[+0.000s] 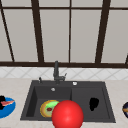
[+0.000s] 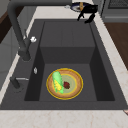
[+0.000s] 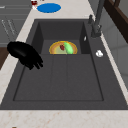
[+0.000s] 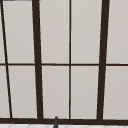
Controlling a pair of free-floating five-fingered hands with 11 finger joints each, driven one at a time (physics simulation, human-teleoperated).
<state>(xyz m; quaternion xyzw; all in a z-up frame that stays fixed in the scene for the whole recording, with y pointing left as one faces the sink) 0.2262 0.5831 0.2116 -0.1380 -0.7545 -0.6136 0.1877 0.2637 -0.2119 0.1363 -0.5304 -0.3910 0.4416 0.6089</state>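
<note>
in the front view only, a red ball (image 1: 67,114) overlaps the yellow-rimmed plate (image 1: 45,108) that lies in the deep left basin of the dark sink (image 1: 110,110) with a green cob of corn (image 2: 57,82) and a small dark red bit (image 2: 66,85) on it. my right hand (image 1: 93,103) hangs over the shallow right half, well apart from the plate, empty, fingers loose and pointing down; my left hand (image 1: 2,102) is at the blue plate (image 1: 8,108) on the left counter, and i cannot tell how its fingers stand. behind stands the faucet (image 1: 56,72), then the window (image 4: 70,60); i can read no writing anywhere.
</note>
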